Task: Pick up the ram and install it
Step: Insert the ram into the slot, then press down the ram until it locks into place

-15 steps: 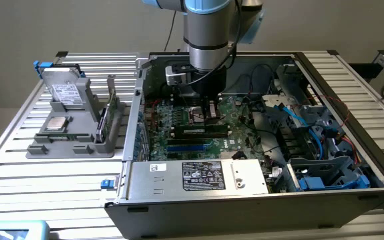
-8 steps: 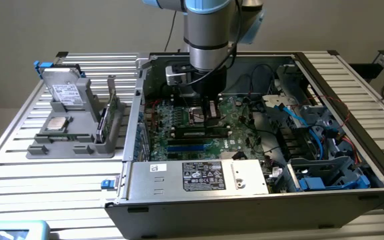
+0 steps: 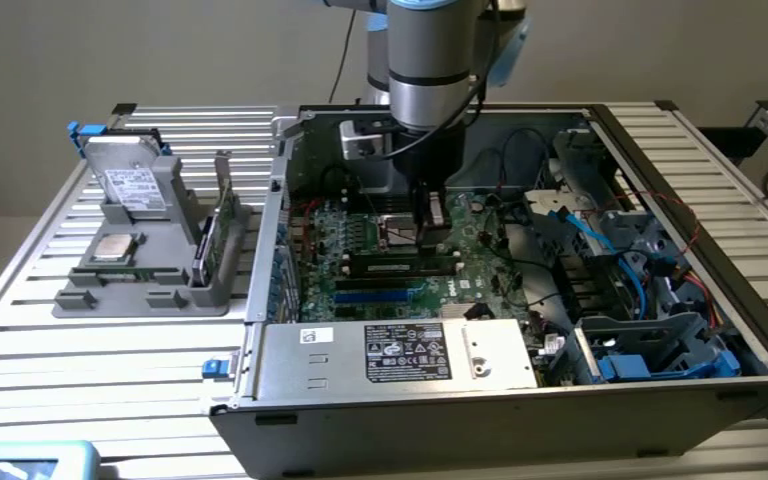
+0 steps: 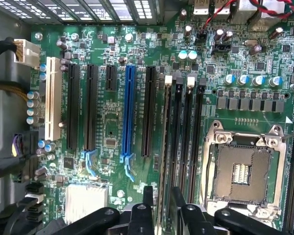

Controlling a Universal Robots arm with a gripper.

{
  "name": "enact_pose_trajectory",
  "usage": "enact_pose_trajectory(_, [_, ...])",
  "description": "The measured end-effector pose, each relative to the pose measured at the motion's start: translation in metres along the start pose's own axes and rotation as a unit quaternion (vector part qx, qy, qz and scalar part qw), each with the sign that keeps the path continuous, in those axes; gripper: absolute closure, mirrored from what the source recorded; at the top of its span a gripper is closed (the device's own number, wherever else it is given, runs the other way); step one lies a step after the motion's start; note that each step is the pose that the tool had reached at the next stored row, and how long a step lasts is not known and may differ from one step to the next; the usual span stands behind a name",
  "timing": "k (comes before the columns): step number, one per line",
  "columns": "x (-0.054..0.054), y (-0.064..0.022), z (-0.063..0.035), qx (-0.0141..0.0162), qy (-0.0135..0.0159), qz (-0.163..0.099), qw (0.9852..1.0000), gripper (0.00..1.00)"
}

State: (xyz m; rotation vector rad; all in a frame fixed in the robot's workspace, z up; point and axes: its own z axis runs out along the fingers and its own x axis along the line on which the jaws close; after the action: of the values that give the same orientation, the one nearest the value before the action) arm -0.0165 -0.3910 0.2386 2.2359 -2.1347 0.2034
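The ram (image 3: 404,267) is a long dark stick with a pale label, seated in a slot on the green motherboard (image 3: 357,240) inside the open computer case. In the wrist view the ram (image 4: 166,142) is seen edge-on as a thin pale strip in the first of the black memory slots, beside the processor socket (image 4: 240,171). My gripper (image 3: 431,232) hangs just above it on the arm. Its two black fingers (image 4: 148,196) stand apart on either side of the strip, so the gripper (image 4: 161,201) is open and not clamping the ram.
The case walls (image 3: 277,200), the power supply (image 3: 411,352), and cables and drive bays (image 3: 624,250) at the exterior view's right surround the board. A grey holder (image 3: 144,285) outside the case at the left carries a drive (image 3: 131,185), a silver chip (image 3: 117,247) and upright boards (image 3: 231,220).
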Motion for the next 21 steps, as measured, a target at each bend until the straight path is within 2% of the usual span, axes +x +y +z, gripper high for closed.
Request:
enact_pose_trajectory(2, [0.0013, -0.0030, -0.0038, -0.0027, -0.0002, 0.000, 1.0000, 0.71])
enact_pose_trajectory(5, [0.0030, -0.0063, -0.0086, -0.0111, -0.0005, -0.001, 0.9999, 0.71])
enact_pose_trajectory(6, [0.0031, -0.0068, -0.0084, -0.0130, -0.0009, -0.002, 0.9999, 0.71])
enact_pose_trajectory(18, [0.0032, -0.0068, -0.0086, -0.0132, -0.0007, -0.002, 0.9999, 0.71])
enact_pose_trajectory(19, [0.0032, -0.0068, -0.0086, -0.0132, -0.0007, -0.002, 0.9999, 0.73])
enact_pose_trajectory(21, [0.0032, -0.0068, -0.0086, -0.0132, -0.0007, -0.002, 0.9999, 0.87])
